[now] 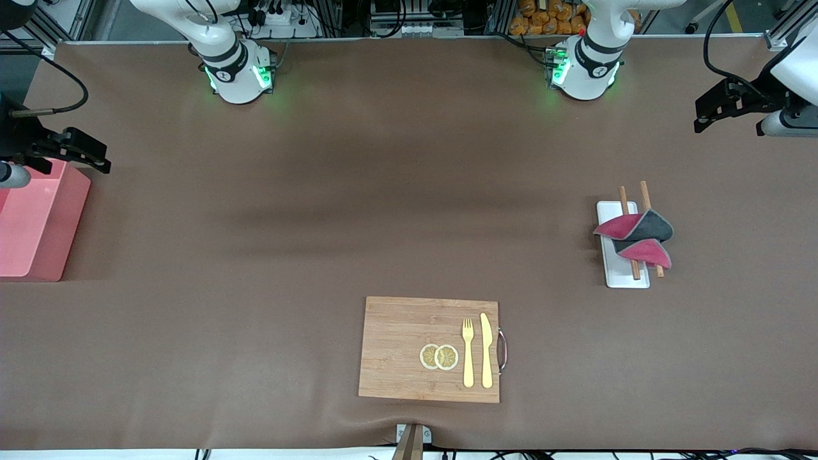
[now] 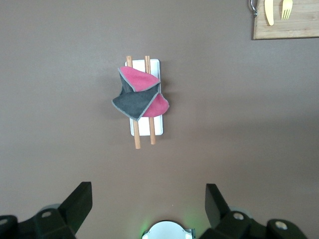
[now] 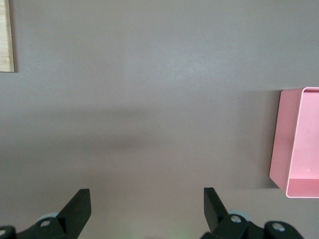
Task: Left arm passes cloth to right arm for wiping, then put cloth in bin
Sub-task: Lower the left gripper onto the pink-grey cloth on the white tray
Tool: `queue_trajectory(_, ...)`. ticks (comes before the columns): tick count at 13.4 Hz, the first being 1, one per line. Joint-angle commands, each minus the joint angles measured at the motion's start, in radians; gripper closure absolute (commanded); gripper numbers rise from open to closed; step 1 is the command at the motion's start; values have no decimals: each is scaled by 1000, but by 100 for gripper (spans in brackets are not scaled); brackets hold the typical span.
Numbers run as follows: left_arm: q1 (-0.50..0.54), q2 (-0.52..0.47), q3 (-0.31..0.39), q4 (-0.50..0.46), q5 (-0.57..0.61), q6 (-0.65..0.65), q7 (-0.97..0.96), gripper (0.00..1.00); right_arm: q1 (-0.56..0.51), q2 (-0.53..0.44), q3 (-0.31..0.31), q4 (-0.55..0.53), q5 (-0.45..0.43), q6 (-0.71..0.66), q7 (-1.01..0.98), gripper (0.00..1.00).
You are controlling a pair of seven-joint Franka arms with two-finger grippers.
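The left gripper [image 2: 145, 209] hangs high with its jaws spread wide and nothing between them. Out ahead of those open jaws, down on the table, the cloth [image 2: 140, 93] lies folded, crimson-pink and dark grey, draped across 2 wooden chopsticks [image 2: 136, 134] and the white tray [image 2: 155, 127] under them. The fingers are well apart from all 3.

The right gripper [image 3: 146, 209] is likewise spread wide and holds nothing. It hangs over bare table near the right arm's end. The pink bin [image 3: 299, 144] stands off to one side of its jaws, apart from them, with its open top showing.

In the front view the cloth [image 1: 634, 237] sits toward the left arm's end of the table and the bin [image 1: 35, 223] at the right arm's end. The left gripper [image 1: 725, 105] and right gripper [image 1: 70, 150] sit at the edges of that view.

No readable writing shows on any object.

The table [image 1: 255, 255] is covered in plain brown matting. A bamboo cutting board [image 1: 409, 332] with a metal handle lies near the front camera, bearing 2 lemon slices [image 1: 439, 356], a yellow fork [image 1: 468, 351] and a yellow knife [image 1: 486, 350]. Past the arm bases, cables and metal framing line the table's edge.
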Motion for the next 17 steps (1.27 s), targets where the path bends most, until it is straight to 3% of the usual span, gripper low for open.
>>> queue_trajectory(1,-1,8,-2,17,-13,-14,4,0,5,-1,-2,2,1,-5,16,0)
queue_trajectory(9,5,121,-2,40,-3,-7,21,0,5,2,-3,-1,1,-11,16,0)
queue_trajectory(17,34,422,6,76,-36,155,545,0,6,8,-3,-44,1,-10,22,0)
